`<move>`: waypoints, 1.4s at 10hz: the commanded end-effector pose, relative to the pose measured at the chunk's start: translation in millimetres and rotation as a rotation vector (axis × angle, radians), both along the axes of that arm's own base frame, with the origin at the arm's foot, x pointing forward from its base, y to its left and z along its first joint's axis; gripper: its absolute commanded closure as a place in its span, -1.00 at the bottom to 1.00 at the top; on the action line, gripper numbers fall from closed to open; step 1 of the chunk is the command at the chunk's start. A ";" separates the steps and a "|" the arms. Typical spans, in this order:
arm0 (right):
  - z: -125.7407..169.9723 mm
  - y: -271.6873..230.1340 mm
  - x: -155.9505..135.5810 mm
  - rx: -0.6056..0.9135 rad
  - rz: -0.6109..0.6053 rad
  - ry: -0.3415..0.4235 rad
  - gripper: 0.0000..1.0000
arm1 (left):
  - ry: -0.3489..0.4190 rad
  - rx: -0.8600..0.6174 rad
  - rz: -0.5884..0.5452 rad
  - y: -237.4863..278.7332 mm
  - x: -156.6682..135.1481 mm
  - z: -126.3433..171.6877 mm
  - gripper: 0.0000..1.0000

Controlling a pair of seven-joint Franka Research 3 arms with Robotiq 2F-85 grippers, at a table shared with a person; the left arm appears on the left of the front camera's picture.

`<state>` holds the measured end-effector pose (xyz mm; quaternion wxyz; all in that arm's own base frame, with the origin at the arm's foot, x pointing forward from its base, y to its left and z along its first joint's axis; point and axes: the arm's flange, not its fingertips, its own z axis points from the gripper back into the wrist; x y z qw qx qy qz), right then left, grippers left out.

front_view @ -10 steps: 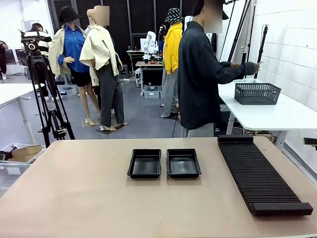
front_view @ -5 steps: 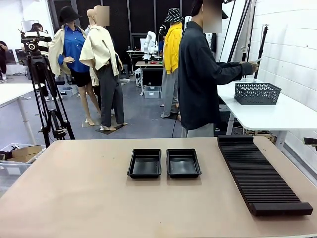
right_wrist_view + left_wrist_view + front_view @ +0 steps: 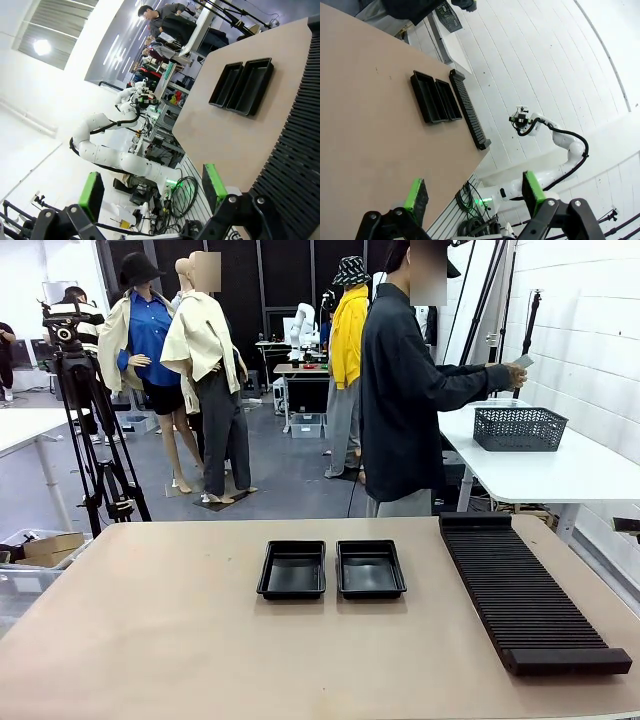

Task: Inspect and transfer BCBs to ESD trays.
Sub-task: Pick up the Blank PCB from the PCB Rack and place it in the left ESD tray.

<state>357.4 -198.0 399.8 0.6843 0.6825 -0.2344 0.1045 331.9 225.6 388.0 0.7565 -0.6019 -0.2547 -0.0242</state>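
ESD trays (image 3: 292, 575) side by side on tan table (image 3: 150, 640); ribbed rack (image 3: 525, 595) beside.

Shared work table, with parts cropped, hidden or too small to read.
In the front view, beyond the table (image 3: 150, 640), person (image 3: 400, 410) hidden from the thighs down behind the far edge; small pale item (image 3: 523, 361) in the raised hand (image 3: 515, 372), too small to identify; contents of the grey mesh basket (image 3: 520, 428) screened by its wall. In the wrist views, left gripper (image 3: 472, 192) and right gripper (image 3: 152, 187) both cropped at the bottom edge. In the left wrist view, person cut off by the top edge; distant right arm (image 3: 575, 149) with jaws too small to read. In the right wrist view, black ribbed rack (image 3: 295, 150) cut off by the right edge; distant left arm (image 3: 125, 161) likewise too small.
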 end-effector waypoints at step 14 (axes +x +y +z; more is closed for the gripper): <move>-1.4 0.4 0.2 -0.003 -0.004 0.003 -1.00 | 0.005 0.003 0.005 0.5 -0.6 2.3 -1.00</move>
